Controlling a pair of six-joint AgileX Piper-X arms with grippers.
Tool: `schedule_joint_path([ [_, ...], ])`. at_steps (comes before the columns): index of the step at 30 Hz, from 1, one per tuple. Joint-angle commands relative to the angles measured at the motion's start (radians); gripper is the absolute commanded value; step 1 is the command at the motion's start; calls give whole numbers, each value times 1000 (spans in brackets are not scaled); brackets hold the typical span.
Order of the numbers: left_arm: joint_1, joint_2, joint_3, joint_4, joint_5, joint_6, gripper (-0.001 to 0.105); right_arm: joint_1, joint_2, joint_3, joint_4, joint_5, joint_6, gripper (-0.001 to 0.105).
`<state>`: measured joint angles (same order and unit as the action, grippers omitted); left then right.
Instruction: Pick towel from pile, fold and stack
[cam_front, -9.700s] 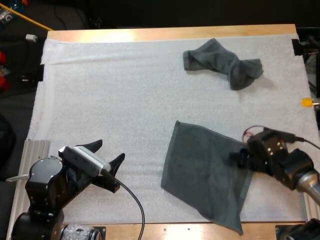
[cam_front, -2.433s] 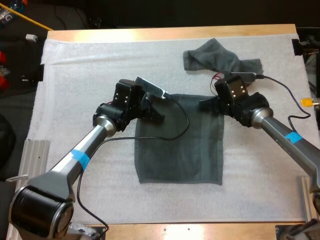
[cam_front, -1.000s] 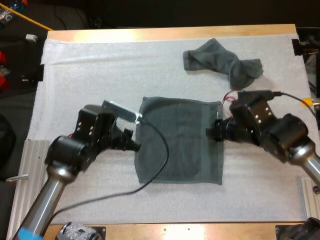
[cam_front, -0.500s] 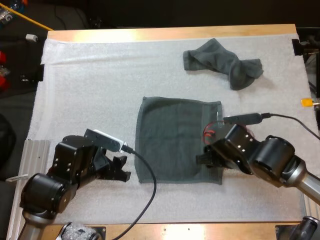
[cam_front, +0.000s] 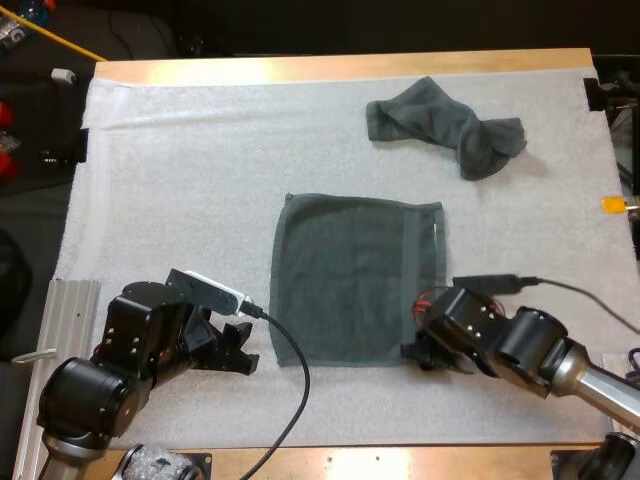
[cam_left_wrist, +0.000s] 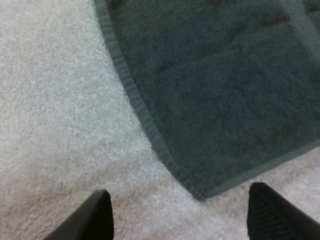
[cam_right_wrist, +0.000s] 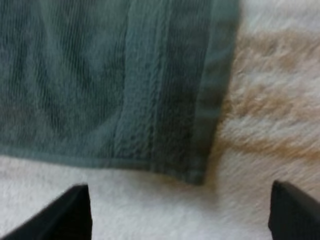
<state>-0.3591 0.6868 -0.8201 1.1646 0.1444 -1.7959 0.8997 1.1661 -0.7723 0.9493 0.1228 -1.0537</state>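
A dark grey-green towel lies spread flat in the middle of the white mat. My left gripper sits just off the towel's near left corner, fingers wide apart with bare mat between them. At the near right corner of the towel, my right gripper stands open too, its fingers astride that corner without touching it. A second towel lies crumpled at the far right of the mat.
The white mat covers most of the wooden table. A ribbed metal plate lies at the near left edge beside my left arm.
Both arms have drawn back toward the near side, from the towel's far corners to its near corners. The towel lies flat and has not shifted in the last second.
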Motion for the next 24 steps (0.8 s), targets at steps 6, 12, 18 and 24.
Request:
schedule_joint_path([
  [6, 2, -6, 3, 3, 31, -2, 55, -69, -12, 124, -147, -107, 68, 70],
  [12, 2, -6, 3, 3, 31, -2, 55, -178, -12, 220, -284, -245, 111, 70],
  [18, 2, -6, 3, 3, 31, -2, 55, -212, 0, 260, -368, -280, 154, 58],
  [24, 2, -6, 3, 3, 31, -2, 55, -212, 66, 260, -381, -317, 168, 54],
])
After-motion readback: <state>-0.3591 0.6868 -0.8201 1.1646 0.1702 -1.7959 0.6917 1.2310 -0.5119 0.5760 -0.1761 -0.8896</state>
